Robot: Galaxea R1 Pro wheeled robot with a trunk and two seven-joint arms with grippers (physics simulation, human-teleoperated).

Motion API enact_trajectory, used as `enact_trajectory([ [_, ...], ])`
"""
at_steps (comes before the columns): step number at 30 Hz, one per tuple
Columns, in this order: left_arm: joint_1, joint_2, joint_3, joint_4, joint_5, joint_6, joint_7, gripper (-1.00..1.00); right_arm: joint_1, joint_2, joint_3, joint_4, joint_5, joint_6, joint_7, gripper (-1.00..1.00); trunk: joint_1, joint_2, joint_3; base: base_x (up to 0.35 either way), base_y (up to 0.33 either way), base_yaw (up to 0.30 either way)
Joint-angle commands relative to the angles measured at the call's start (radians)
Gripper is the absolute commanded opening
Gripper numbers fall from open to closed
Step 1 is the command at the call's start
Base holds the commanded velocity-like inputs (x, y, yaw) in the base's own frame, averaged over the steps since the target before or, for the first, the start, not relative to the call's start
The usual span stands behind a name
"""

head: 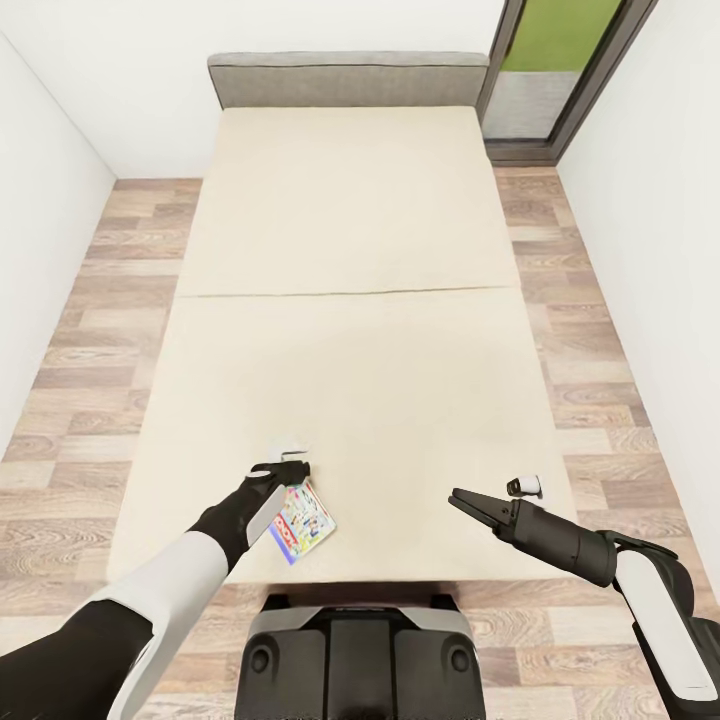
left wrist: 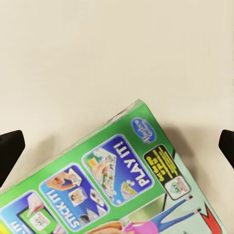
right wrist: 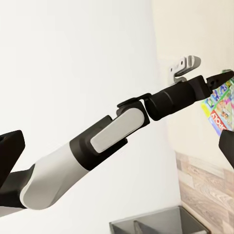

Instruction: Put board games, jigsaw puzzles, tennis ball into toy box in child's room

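A board game is seen lying flat on the beige bed near its foot edge. The left gripper is held just above it, its fingers spread wide and empty. The right gripper is held over the mattress well apart, jaws wide open, nothing gripped.

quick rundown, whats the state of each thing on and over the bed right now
board game: lying flat on the mattress near the foot edge, not gripped
left gripper: open, over the board game
right gripper: open, empty, held over the bed
bed: bare apart from the one box
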Motion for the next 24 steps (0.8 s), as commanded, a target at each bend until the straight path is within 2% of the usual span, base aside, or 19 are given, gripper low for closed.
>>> enact_trajectory([
  [1, -0.001, 0.001, -0.008, -0.002, 0.009, 0.004, 0.009, 1.00, 0.000, 0.000, -0.001, 0.000, 0.004, 0.004, 0.005, 1.00, 0.000, -0.002, -0.003, 0.000, 0.000, 0.000],
  [9, -0.001, 0.003, -0.009, -0.002, 0.009, 0.003, 0.009, 1.00, 0.000, 0.000, -0.001, 0.000, 0.003, 0.004, 0.005, 1.00, 0.000, -0.002, -0.012, 0.000, 0.000, 0.000],
  [24, -0.001, 0.002, -0.010, -0.002, 0.009, 0.003, 0.009, 1.00, 0.000, 0.000, -0.001, -0.002, 0.003, 0.004, 0.005, 1.00, 0.000, -0.002, -0.014, 0.000, 0.000, 0.000],
])
